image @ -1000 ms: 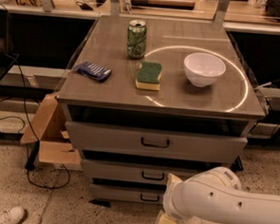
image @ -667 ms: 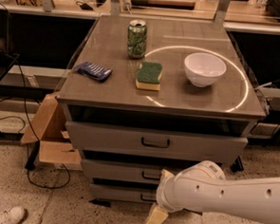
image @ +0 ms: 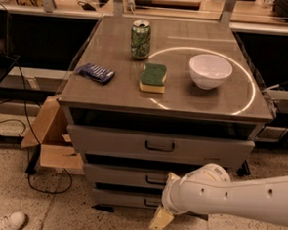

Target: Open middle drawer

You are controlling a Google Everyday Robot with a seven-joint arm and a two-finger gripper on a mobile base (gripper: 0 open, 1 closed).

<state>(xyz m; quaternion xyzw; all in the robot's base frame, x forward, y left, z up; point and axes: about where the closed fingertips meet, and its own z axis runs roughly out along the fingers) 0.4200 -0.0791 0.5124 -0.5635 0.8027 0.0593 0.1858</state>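
A Google Everyday Robot's white arm reaches in from 3 o'clock, low across the front of a grey three-drawer cabinet. The gripper hangs at 6 o'clock in the scene, in front of the lower drawers and just right of their handles. It is released: one tan fingertip shows above the wrist, and the other pokes out below it, well apart and holding nothing. The upper tip sits just beside the small dark handle of the middle drawer; contact cannot be judged. That drawer, between the tall top drawer and the narrow bottom drawer, looks pushed in.

On the cabinet top, a green can stands upright at 12 o'clock, a white bowl sits at 2 o'clock, a green-and-yellow sponge lies near the centre and a blue packet lies at 9 o'clock. A cardboard box stands open on the floor at the cabinet's 8 o'clock, and a white shoe shows at the frame's 7 o'clock corner.
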